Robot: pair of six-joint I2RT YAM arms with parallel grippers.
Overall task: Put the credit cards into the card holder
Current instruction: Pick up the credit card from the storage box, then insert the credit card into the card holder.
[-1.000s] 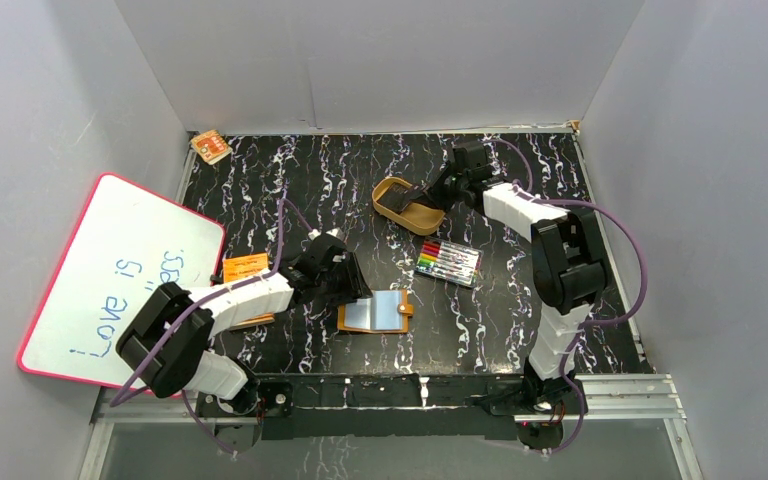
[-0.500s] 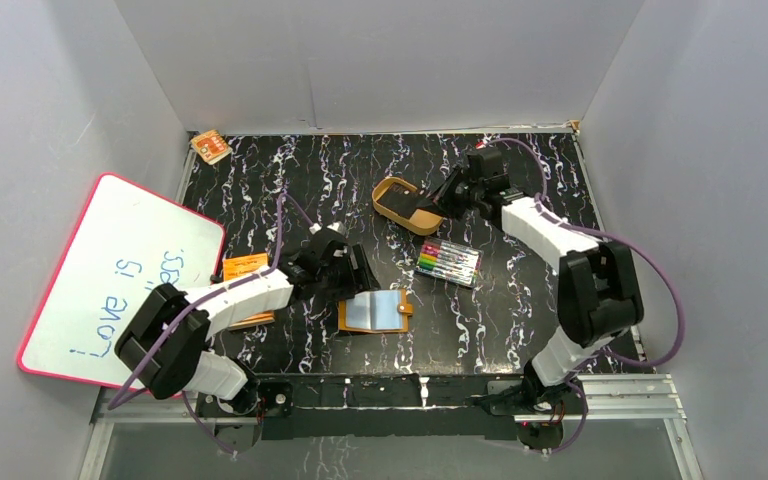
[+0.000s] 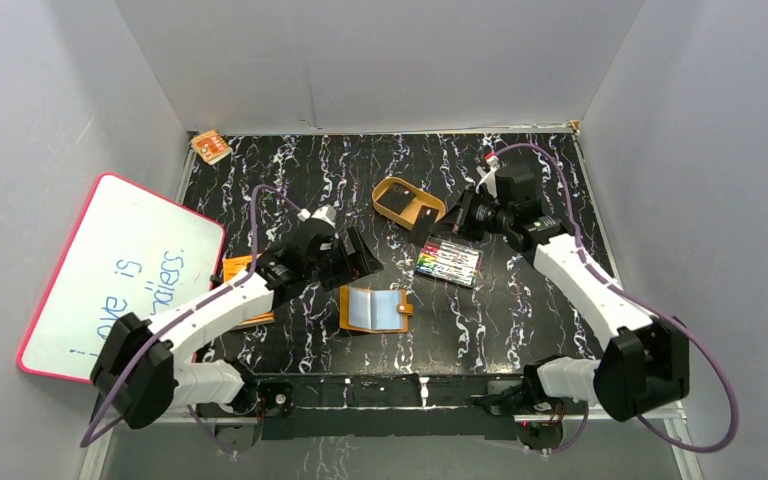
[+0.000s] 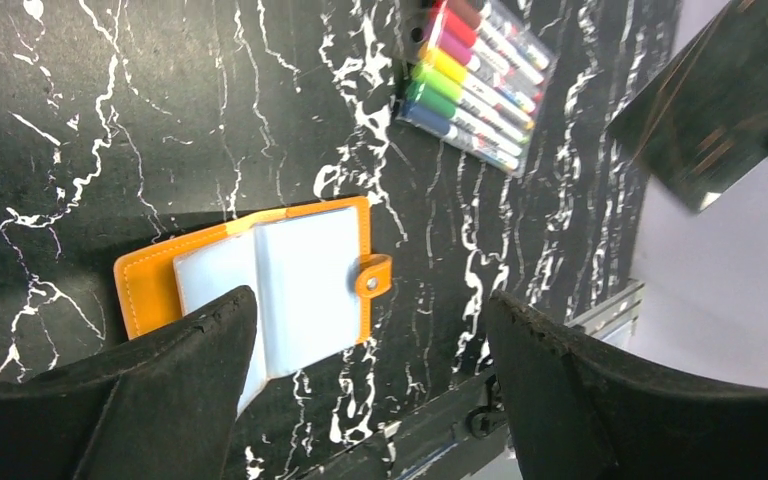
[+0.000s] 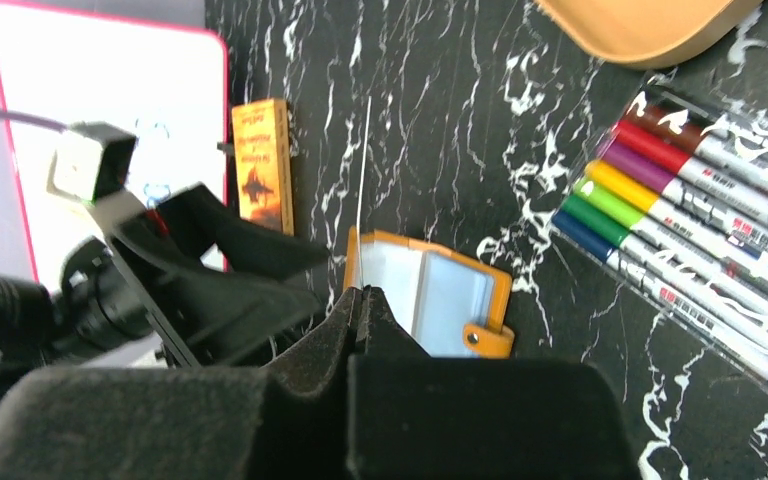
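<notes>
The card holder (image 3: 373, 310) lies open on the black marbled table, orange cover down and light-blue pockets (image 4: 295, 275) up. My left gripper (image 3: 353, 256) hovers above its left side, jaws wide open and empty (image 4: 372, 300). My right gripper (image 3: 460, 215) hangs near the tan tray, shut on a thin black credit card (image 4: 720, 95). In the right wrist view the credit card (image 5: 364, 180) shows edge-on as a thin line rising from the closed fingertips (image 5: 362, 292), above the card holder (image 5: 430, 295).
A pack of coloured markers (image 3: 448, 262) lies right of centre, under the right gripper. The tan oval tray (image 3: 400, 190) sits behind it. An orange booklet (image 3: 237, 268) and a pink-rimmed whiteboard (image 3: 120, 265) are on the left. A small orange packet (image 3: 210, 146) lies at the back left.
My left gripper has opened wide and drawn up and back from the card holder. My right gripper has come away from the tray toward the middle, carrying the card.
</notes>
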